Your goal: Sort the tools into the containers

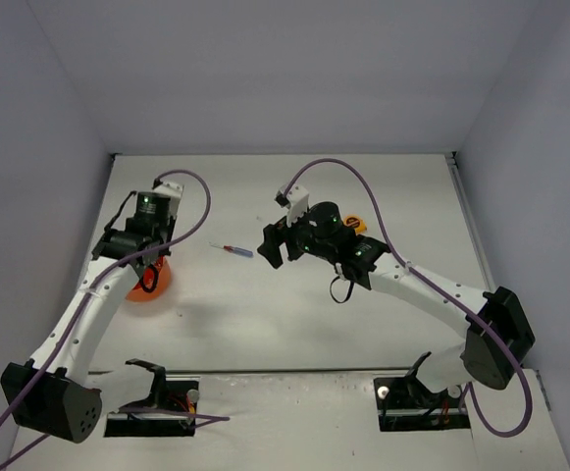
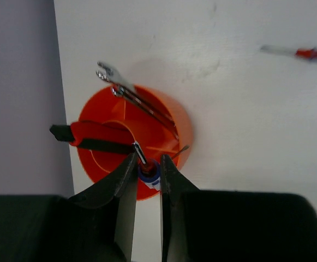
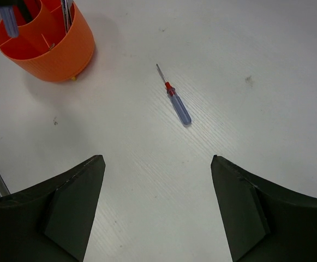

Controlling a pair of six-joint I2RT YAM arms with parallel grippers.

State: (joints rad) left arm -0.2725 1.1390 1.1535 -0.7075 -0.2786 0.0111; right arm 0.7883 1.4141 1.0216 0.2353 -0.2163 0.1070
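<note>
The left end effector (image 2: 147,159) is pinched narrowly on the blue handle of a small blue-and-red screwdriver (image 2: 149,174) at the rim of the round orange plastic tub (image 2: 183,128). In the tub, thin silver wrenches (image 2: 131,95) and a red-and-black knife-like tool (image 2: 95,131) poke out past the rim. The right end effector (image 3: 157,161) gapes wide above the white desk (image 3: 267,54), where a second blue-and-red screwdriver (image 3: 175,99) lies well apart from the tub.

White table (image 1: 294,324), faint scuffs and small marks on surface. Plain pale grey back wall (image 1: 285,69), left wall (image 1: 20,196) and right wall (image 1: 549,147) enclose it. Light even, shadows soft
</note>
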